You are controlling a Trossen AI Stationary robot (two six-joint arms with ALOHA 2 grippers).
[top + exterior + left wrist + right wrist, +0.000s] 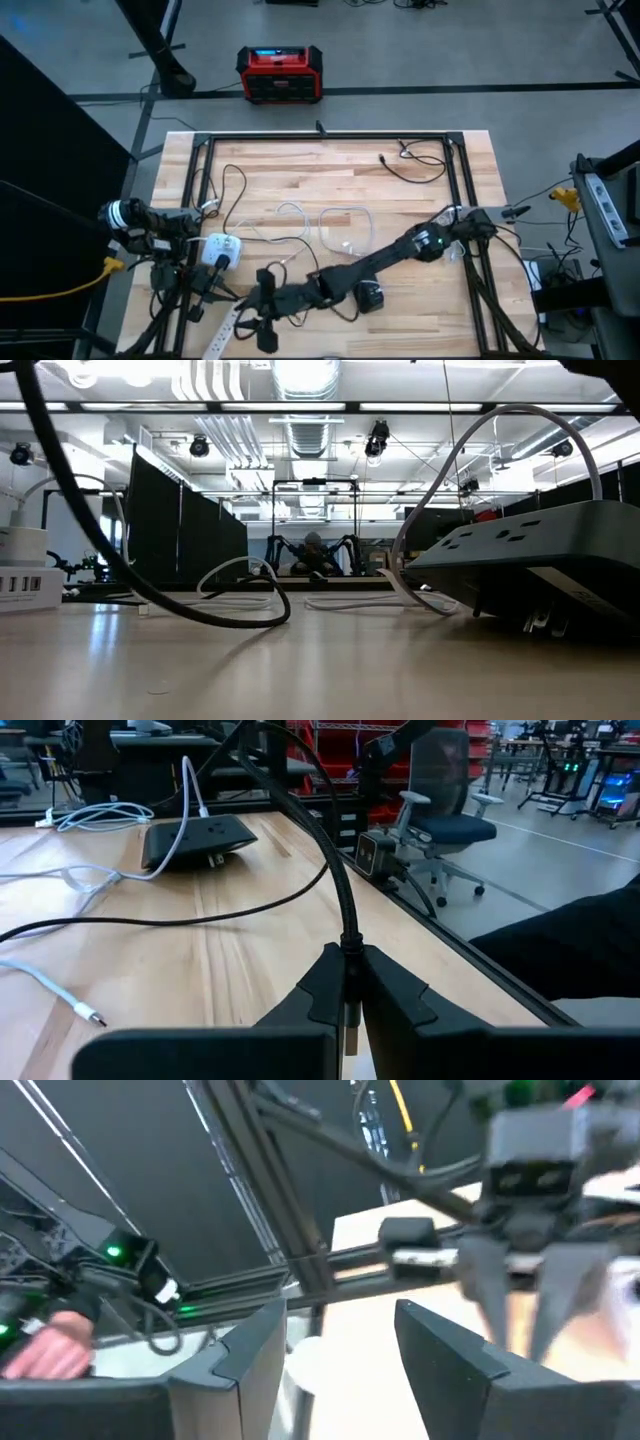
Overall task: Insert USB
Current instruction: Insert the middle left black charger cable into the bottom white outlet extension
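My left gripper (347,963) is at the table's left side, next to a white charging hub (222,248), and is shut on a black cable (330,850). That cable arches up from the fingers and runs off over the table. My right gripper (340,1325) reaches across the near part of the table toward the left arm (262,300). It is open with nothing between its fingers. A white cable with a small free plug (92,1017) lies on the wood. The hub also shows at the left of the low view (20,575). My left gripper pinches the black cable's end, just below its thick collar (348,942), between its two fingers. The cable stands up out of the fingertips and bends over in an arch, clear of the table there. A small light piece (350,1038) shows farther back between the fingers.
A black power strip (195,840) with a white cable plugged into it lies across the table (370,297). A white power strip (225,330) lies at the near edge, with loose cable loops (345,225) mid-table. A black metal frame (320,137) rims the table. A hand-like shape (50,1345) shows beyond the table.
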